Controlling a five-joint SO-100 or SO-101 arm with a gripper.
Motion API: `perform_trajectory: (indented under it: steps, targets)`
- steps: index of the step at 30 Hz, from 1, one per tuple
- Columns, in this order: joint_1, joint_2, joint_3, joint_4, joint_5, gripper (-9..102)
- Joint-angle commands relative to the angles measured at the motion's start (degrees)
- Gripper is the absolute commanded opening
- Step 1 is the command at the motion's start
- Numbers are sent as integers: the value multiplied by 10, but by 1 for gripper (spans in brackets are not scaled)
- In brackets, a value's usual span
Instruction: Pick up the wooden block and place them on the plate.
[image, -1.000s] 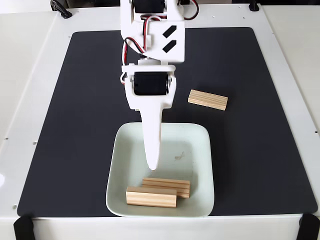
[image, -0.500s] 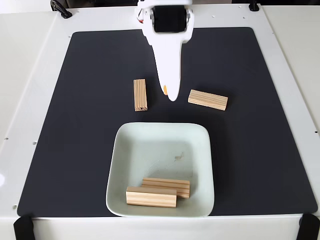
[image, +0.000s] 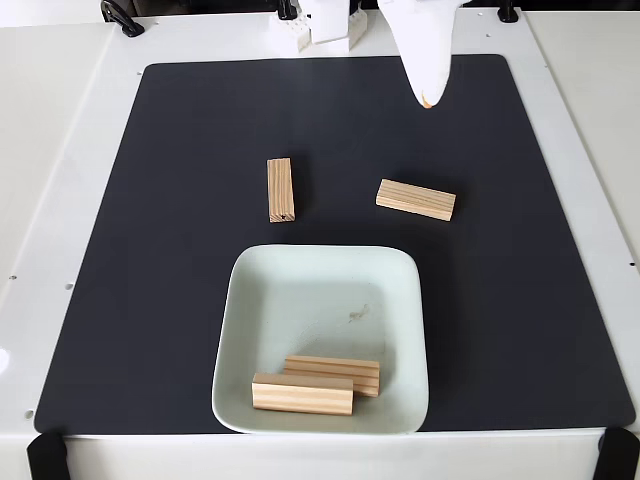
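The white gripper (image: 427, 95) has pulled back to the far edge of the black mat (image: 150, 250) in the fixed view, its tip now near the top right of the mat; half a second ago it hung lower, between the two loose blocks. Whether its fingers are spread or pressed together cannot be told from this angle; it carries nothing visible.

Two wooden blocks remain on the mat: an upright-lying block (image: 281, 189) left of centre and a slanted block (image: 416, 200) to its right, well apart from each other and both just beyond the far rim of the plate (image: 260, 310). Neither has shifted.

Two more blocks lie in the plate's near half, a front block (image: 302, 394) touching a rear block (image: 340, 371). The plate's far half is bare, and the mat is open to both sides of the plate.
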Motion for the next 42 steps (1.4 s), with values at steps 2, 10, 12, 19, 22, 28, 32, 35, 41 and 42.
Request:
perform_trajectory:
  steps: [2, 10, 12, 19, 22, 28, 32, 35, 41, 42]
  targets:
    - [-41, 22, -37, 29, 74, 0]
    - [-33, -42, -62, 26, 274, 0]
    - [-31, -57, -60, 28, 270, 0]
    - [-17, -79, -16, 29, 258, 0]
    - [1, -82, -13, 28, 275, 0]
    - [1, -82, -5, 30, 283, 15]
    - [-4, -82, -5, 63, 285, 30]
    - [-15, -82, -5, 100, 313, 35]
    - [-18, -120, -17, 105, 359, 35]
    - [-18, -132, -25, 105, 365, 35]
